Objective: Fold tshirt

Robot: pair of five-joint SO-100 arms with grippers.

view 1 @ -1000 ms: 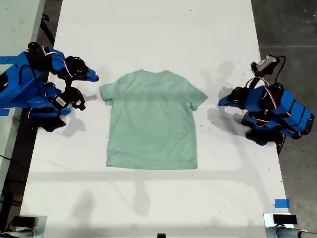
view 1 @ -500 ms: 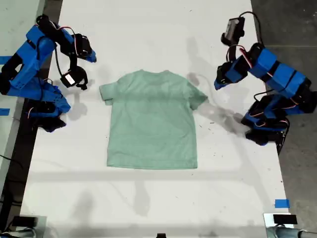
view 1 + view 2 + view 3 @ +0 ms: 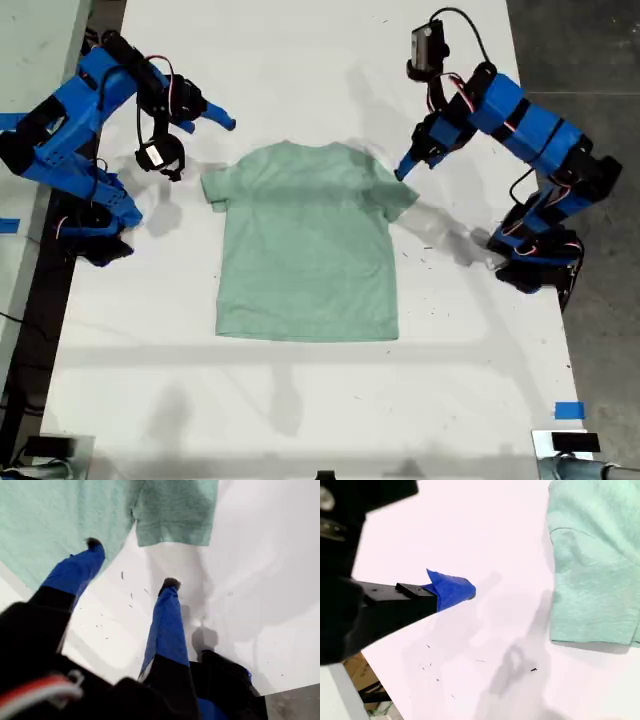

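The pale mint-green tshirt (image 3: 305,240) lies flat on the white table, collar toward the far edge. My first gripper (image 3: 404,170) is at the exterior view's right, over the sleeve (image 3: 175,510) on that side. It is open (image 3: 132,563), its two blue fingertips (image 3: 171,584) apart with nothing between them. At the exterior view's left, my second gripper (image 3: 222,121) hangs just beyond the other sleeve (image 3: 590,580) without touching it. Only one blue fingertip (image 3: 454,590) shows in its wrist view, with nothing pressed against it.
The white table (image 3: 300,410) runs well beyond the shirt on all sides. Both arm bases (image 3: 95,235) stand near the table's side edges. A blue tape mark (image 3: 568,410) is at the exterior view's near right. Small dark specks (image 3: 125,600) dot the table by the first gripper.
Both arms have lifted from their folded rest poses and reached in toward the shirt's shoulders. The shirt has not moved.
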